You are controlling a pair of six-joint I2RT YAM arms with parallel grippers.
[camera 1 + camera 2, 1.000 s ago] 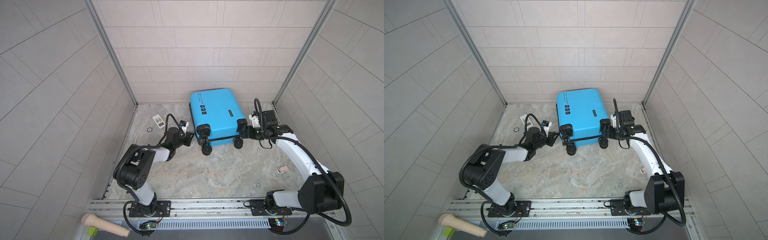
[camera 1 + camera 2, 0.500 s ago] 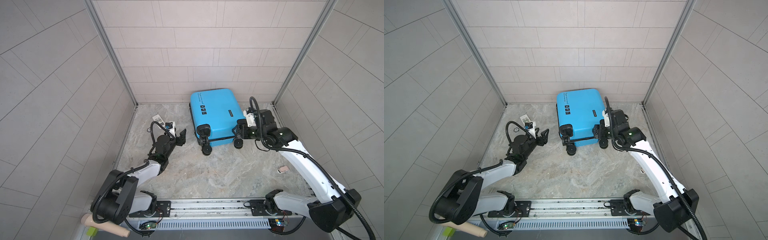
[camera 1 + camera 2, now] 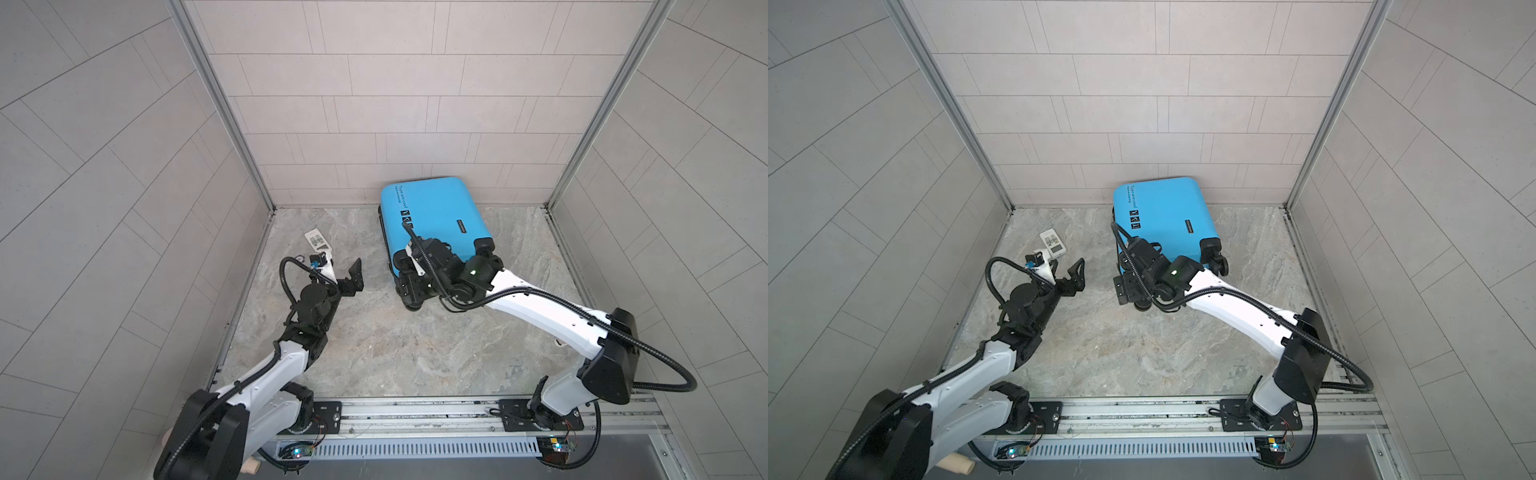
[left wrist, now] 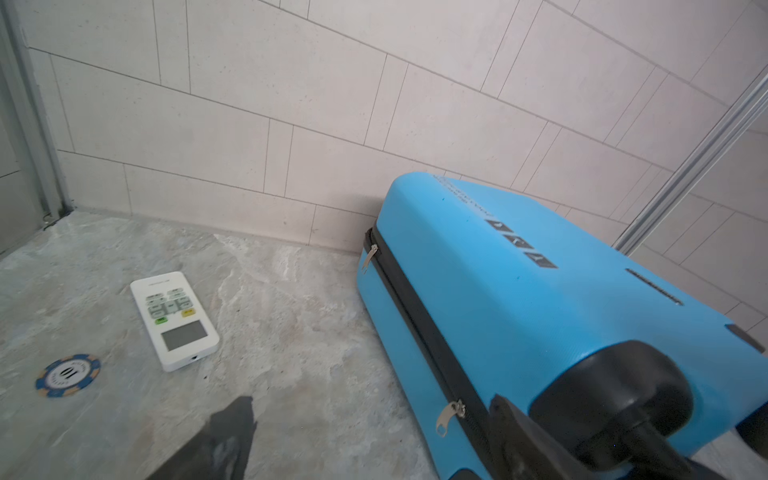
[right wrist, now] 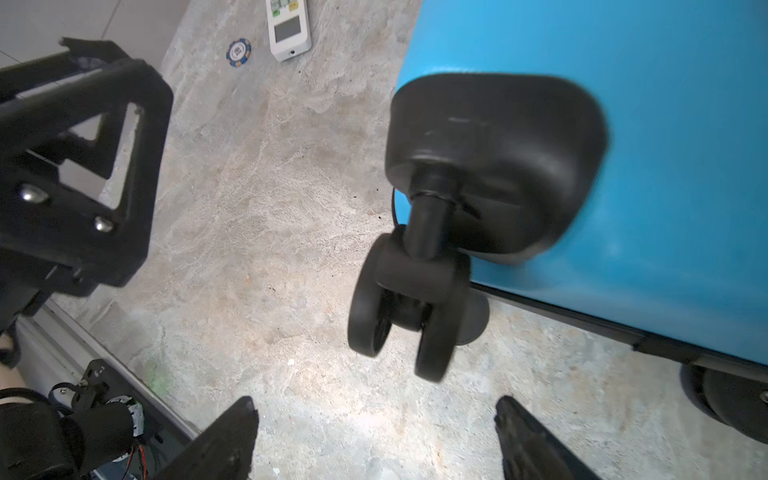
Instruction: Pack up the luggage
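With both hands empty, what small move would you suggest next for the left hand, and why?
Probably ease the open left hand toward the zipper pull by the wheel housing: the luggage lies shut, while the remote control and poker chip lie outside on the floor.

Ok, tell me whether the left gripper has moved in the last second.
Yes. The left gripper has backed leftward off the luggage's wheel corner, toward the remote control, which stays put.
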